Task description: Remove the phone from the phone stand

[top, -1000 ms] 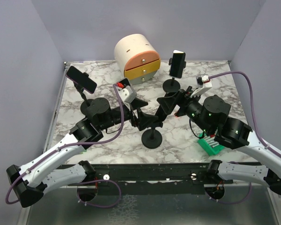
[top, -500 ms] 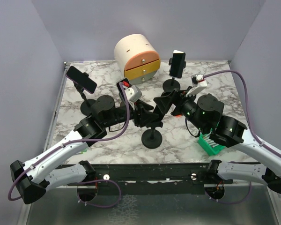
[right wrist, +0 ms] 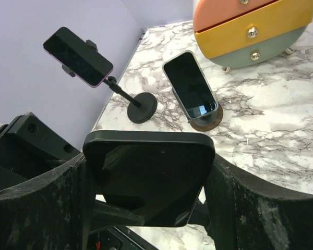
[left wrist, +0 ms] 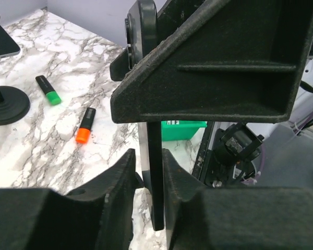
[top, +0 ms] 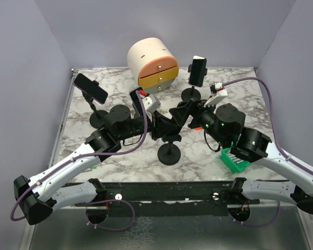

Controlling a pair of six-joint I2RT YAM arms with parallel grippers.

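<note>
The phone (right wrist: 148,177), black and flat, is held above the middle phone stand, whose round base (top: 169,154) stands on the marble table. In the top view both grippers hide most of it. My right gripper (right wrist: 148,167) spans its width, one finger against each long side. In the left wrist view I see the phone (left wrist: 155,177) edge-on. My left gripper (left wrist: 150,182) is pinched on its lower end, front and back. In the top view the left gripper (top: 163,126) comes in from the left and the right gripper (top: 180,115) from the right.
Two more phones stand on stands at the left (top: 90,87) and at the back (top: 198,71). Another phone leans on a round wooden puck (right wrist: 190,91). A round drawer cabinet (top: 153,63) is at the back. A green rack (top: 233,160) lies front right. Green (left wrist: 47,89) and orange (left wrist: 85,125) markers lie right of the middle.
My left gripper has narrowed its jaws onto the phone. The right arm has shifted slightly left, its grip unchanged.
</note>
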